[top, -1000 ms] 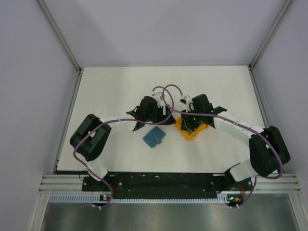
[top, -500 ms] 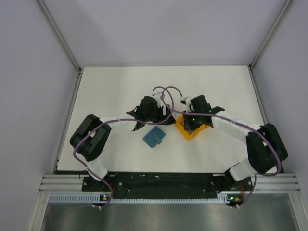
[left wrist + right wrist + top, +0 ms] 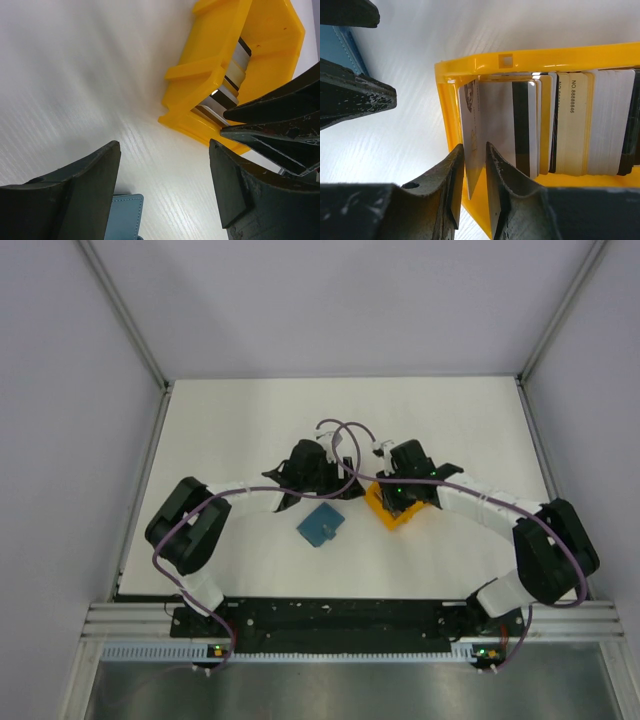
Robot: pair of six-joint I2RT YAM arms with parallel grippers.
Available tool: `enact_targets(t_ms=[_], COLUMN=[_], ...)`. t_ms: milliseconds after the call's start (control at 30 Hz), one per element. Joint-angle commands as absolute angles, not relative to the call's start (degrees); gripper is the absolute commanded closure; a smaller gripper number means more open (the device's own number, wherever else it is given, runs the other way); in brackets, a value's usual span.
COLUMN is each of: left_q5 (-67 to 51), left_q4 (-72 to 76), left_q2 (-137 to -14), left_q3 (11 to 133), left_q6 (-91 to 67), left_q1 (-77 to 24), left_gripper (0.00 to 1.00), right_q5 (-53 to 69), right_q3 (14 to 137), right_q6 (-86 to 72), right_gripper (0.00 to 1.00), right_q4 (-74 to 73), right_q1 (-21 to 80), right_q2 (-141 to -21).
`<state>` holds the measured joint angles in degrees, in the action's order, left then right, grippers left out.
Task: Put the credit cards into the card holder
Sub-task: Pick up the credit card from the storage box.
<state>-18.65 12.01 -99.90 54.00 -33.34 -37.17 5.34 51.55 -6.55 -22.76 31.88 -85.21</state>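
Observation:
The credit cards (image 3: 560,125) stand on edge in an orange rack (image 3: 398,508), which also shows in the right wrist view (image 3: 470,65). My right gripper (image 3: 474,175) is over the rack's end, and its fingers are closed on the outermost card (image 3: 472,130), which leans out from the stack. The card holder (image 3: 321,525) is a blue wallet lying flat and closed just left of the rack. My left gripper (image 3: 165,185) is open and empty, low over the table between wallet and rack. The wallet's corner (image 3: 125,215) shows beside its left finger.
The rack (image 3: 225,75) sits just ahead of the left gripper, with my right fingers (image 3: 280,115) over it. The two grippers are close together mid-table. White table (image 3: 230,430) with grey walls on three sides.
My right arm has shifted slightly left over the rack. The left arm, the wallet and the rack have not moved.

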Motion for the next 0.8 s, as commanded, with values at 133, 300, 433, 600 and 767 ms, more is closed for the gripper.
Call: enact_targets(t_ms=[133,300,433,600,767], left_q5=[-19.51,-19.77,-19.86,-20.13,-20.04], left_q4=[14.33,14.33,14.41,14.50,14.59], left_q2=[-100.02,-100.11,-100.11,-100.11,-100.11], left_q3=[55.46,55.28,55.28,55.28,55.11], left_q6=[-33.75,-33.75,-33.75,-33.84,-33.75], left_q1=[-37.00,-36.91,-36.83,-36.83,-36.74], left_gripper=[0.25,0.25,0.25,0.25,0.25], right_q5=[0.26,2.20,3.07,3.87,3.96], right_q3=[54.49,54.49,54.40,54.40,54.23], right_q6=[-6.50,-6.50,-6.42,-6.24,-6.24], right_gripper=[0.93,1.00,1.00,0.84,0.84], right_q4=[-20.83,-20.74,-20.57,-21.27,-21.53], right_q1=[33.57,33.66,33.66,33.66,33.66], right_q2=[-80.86,-81.21,-81.39,-83.67,-84.90])
